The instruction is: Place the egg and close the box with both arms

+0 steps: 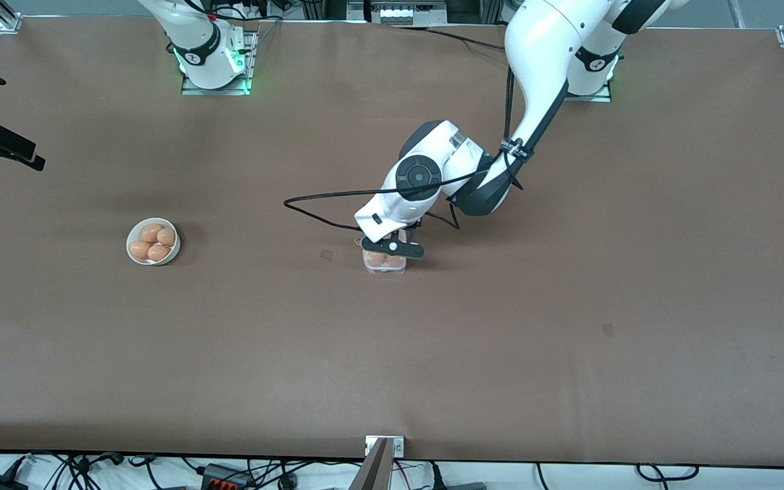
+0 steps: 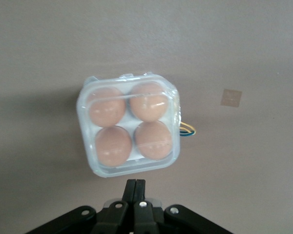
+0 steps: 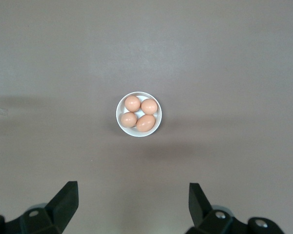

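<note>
Lid down on a full box — the closing step looks nearly finished.

The box (image 2: 128,124) sits mid-counter (image 1: 569,340), all four cells holding eggs (image 2: 152,139) under the clear lid, which appears folded flat over them. The left pincer (image 2: 135,190) hangs just over the box's edge with its fingers pressed together, holding nothing — judged to be pushing or having just pushed the lid. The right pincer (image 3: 132,200) waits high over the bowl (image 1: 153,241) of four spare eggs toward the right arm's end, fingers wide apart and empty. Whether the lid's catch has snapped shut cannot be told; the next move likely calls for opening the left pincer, then drawing the arm back without dragging the light box.
</note>
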Available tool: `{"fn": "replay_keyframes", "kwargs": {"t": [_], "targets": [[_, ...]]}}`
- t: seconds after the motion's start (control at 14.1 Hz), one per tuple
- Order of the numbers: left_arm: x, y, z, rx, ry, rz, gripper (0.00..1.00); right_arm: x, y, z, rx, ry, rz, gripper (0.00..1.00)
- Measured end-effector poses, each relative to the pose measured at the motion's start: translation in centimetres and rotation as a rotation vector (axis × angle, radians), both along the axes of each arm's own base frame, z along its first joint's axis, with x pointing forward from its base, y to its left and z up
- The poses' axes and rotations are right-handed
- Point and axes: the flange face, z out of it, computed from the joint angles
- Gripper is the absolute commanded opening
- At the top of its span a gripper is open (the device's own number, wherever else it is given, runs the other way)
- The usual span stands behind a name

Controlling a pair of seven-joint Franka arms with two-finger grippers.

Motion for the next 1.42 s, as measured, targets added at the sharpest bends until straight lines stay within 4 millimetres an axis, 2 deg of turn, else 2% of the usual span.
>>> {"fn": "replay_keyframes", "kwargs": {"t": [0.14,0.28,0.43,0.5,0.64,0.78,0.85,0.92,1.21,1.42], "targets": [[1.6,2.0,1.3,0.011,0.012,0.026,0.12,0.0,-0.1,0.0,0.0,0.0,-0.001,1.0],[3.8,5.5,3.8,0.021,0.025,0.052,0.14,0.0,-0.1,0.0,0.0,0.0,-0.001,1.0],[5.3,9.4,6.5,0.033,0.049,0.009,0.33,0.0,-0.1,0.0,0.0,0.001,-0.002,1.0],[5.9,11.4,7.9,0.035,0.059,-0.015,0.48,0.0,-0.1,0.0,0.0,0.001,-0.002,1.0],[7.1,15.3,10.1,0.04,0.079,-0.028,0.55,0.0,-0.1,-0.1,0.001,0.003,-0.002,1.0],[8.1,18.7,11.5,0.045,0.093,-0.007,0.67,-0.1,-0.1,-0.1,0.001,0.005,-0.002,1.0],[8.5,20.3,12.0,0.044,0.098,-0.007,0.93,-0.1,-0.1,-0.1,0.001,0.006,-0.002,1.0],[8.9,21.7,12.6,0.041,0.1,-0.008,1.0,0.0,0.0,-0.1,0.001,0.005,0.0,1.0],[9.5,27.1,15.6,0.037,0.109,-0.004,1.0,0.2,1.3,0.3,-0.001,-0.002,0.023,1.0],[9.3,32.5,18.3,0.029,0.122,-0.023,1.0,0.3,1.6,0.6,-0.002,-0.007,0.03,1.0]]}}
